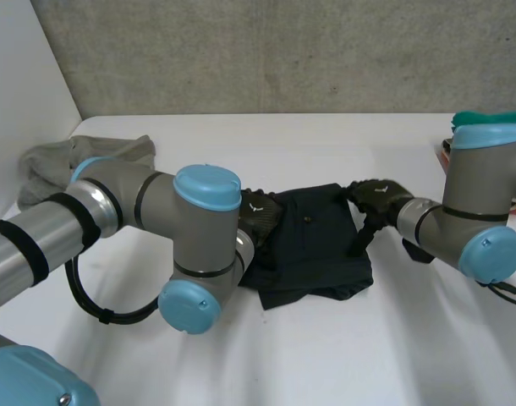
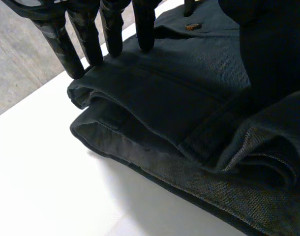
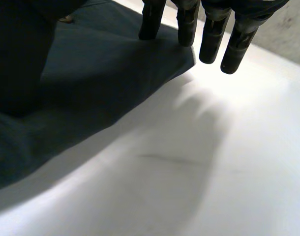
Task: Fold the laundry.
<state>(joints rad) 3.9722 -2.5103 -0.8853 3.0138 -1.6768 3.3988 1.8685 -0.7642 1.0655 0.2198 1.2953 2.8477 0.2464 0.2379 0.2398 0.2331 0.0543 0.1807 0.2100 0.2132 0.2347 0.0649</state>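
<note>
- Folded dark navy twill garment (image 1: 313,245), possibly shorts, mid white table (image 1: 368,355).
- Left hand (image 1: 260,216): fingers (image 2: 142,29) straight, pressing garment's left edge.
- Right hand (image 1: 376,196): fingers (image 3: 187,24) straight, tips at far right corner.

L hand (image 1: 260,216) partly behind own arm (image 1: 203,228).

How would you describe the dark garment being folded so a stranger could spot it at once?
On the white table, look to the middle, between the robot's left hand and right hand. There lies a folded dark navy garment with a small button. Unlike the crumpled grey cloth at the table's far left corner, it is dark and both hands touch it.
</note>
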